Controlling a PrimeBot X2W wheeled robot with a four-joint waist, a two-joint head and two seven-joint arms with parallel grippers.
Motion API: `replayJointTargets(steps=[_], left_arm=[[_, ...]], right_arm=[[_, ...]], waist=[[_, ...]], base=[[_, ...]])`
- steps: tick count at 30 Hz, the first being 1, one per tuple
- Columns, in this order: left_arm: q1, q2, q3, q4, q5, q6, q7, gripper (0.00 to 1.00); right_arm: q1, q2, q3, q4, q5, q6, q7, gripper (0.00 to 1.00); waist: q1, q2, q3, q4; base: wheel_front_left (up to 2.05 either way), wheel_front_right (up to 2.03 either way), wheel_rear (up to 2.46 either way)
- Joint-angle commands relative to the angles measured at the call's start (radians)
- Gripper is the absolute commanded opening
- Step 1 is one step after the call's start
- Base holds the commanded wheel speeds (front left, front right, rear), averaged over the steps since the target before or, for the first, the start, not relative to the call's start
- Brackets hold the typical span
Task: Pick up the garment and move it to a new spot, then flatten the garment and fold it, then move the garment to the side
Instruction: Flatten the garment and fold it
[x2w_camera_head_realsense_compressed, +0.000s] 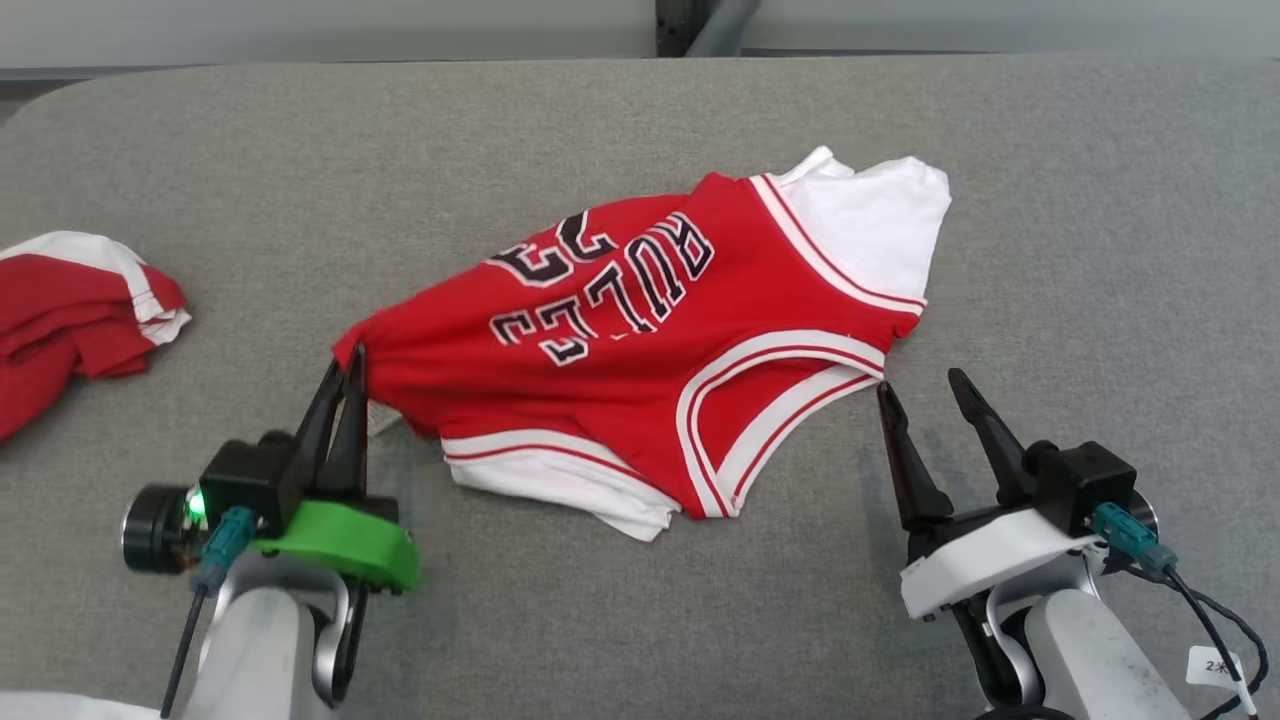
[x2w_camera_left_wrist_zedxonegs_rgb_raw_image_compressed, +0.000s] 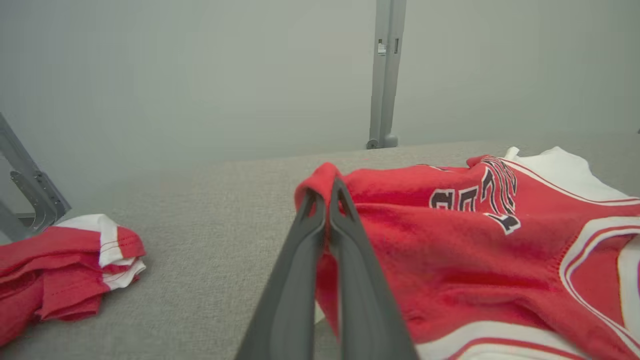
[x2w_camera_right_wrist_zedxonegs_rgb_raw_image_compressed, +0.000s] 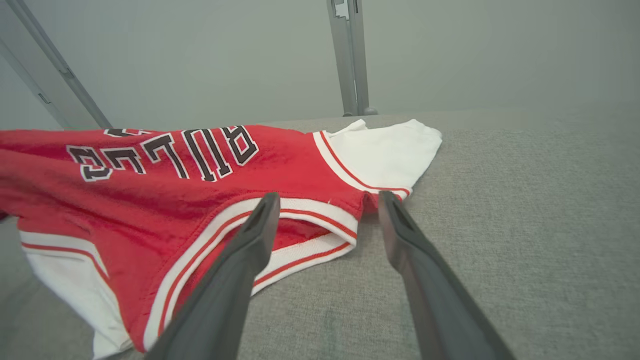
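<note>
The garment (x2w_camera_head_realsense_compressed: 640, 340) is a red jersey with white sleeves, white trim and black lettering, lying crumpled in the middle of the grey surface. My left gripper (x2w_camera_head_realsense_compressed: 345, 368) is shut on the garment's left corner, and in the left wrist view the red cloth (x2w_camera_left_wrist_zedxonegs_rgb_raw_image_compressed: 450, 250) is pinched between the closed fingers (x2w_camera_left_wrist_zedxonegs_rgb_raw_image_compressed: 327, 200). My right gripper (x2w_camera_head_realsense_compressed: 925, 385) stands open just right of the jersey's striped neckline (x2w_camera_right_wrist_zedxonegs_rgb_raw_image_compressed: 300, 235), its fingertips (x2w_camera_right_wrist_zedxonegs_rgb_raw_image_compressed: 272, 200) apart, with nothing between them.
A second red and white garment (x2w_camera_head_realsense_compressed: 70, 310) lies bunched at the left edge of the grey padded surface (x2w_camera_head_realsense_compressed: 1100, 250). A grey post (x2w_camera_left_wrist_zedxonegs_rgb_raw_image_compressed: 385, 75) rises behind the far edge. Bare surface stretches to the right of the jersey.
</note>
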Motion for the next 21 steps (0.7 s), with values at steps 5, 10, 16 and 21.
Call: replayJointTargets(steps=[5, 10, 16, 21], left_arm=[[0.059, -0.005, 0.063, 0.136, -0.002, 0.032, 0.001, 1.00], [0.113, -0.029, 0.088, 0.122, -0.010, 0.049, 0.001, 1.00], [0.177, -0.040, 0.052, 0.081, -0.026, 0.051, 0.001, 1.00], [0.198, -0.039, -0.007, 0.065, -0.070, 0.061, 0.001, 1.00]], right_arm=[[0.020, -0.004, 0.017, 0.016, 0.009, -0.002, 0.000, 1.00], [0.027, -0.015, 0.063, 0.029, 0.012, -0.002, 0.000, 1.00], [0.024, -0.031, 0.169, 0.072, 0.037, -0.002, 0.000, 1.00], [-0.007, -0.052, 0.280, 0.129, 0.073, -0.002, 0.000, 1.00]], waist=[[0.0000, 0.0001, -0.037, 0.025], [0.0000, 0.0001, -0.038, 0.035], [0.0000, 0.0001, -0.024, 0.078], [0.0000, 0.0001, -0.009, 0.118]], base=[[0.00, 0.00, 0.00], [0.00, 0.00, 0.00], [0.00, 0.00, 0.00], [0.00, 0.00, 0.00]])
